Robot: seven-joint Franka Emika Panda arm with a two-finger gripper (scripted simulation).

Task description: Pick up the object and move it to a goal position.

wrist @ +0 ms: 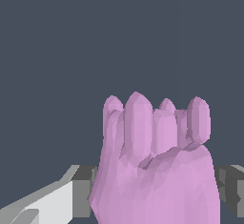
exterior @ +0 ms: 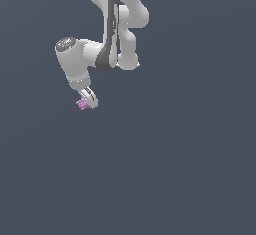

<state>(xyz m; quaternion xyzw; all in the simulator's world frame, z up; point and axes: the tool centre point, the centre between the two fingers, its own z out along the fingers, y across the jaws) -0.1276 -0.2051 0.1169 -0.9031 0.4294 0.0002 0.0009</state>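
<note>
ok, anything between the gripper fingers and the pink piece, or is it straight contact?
Nothing between them. In the wrist view the pink piece fills the gap, its sides against both fingers. The exterior view shows it at the gripper tip.

Legible text, labels, brands, numbers, signs: none that I can read in either view. One item noted: a dark cap on my arm joint [exterior: 65, 43] carries faint pale marks in the exterior view, too small and blurred to make out as letters or digits.
</note>
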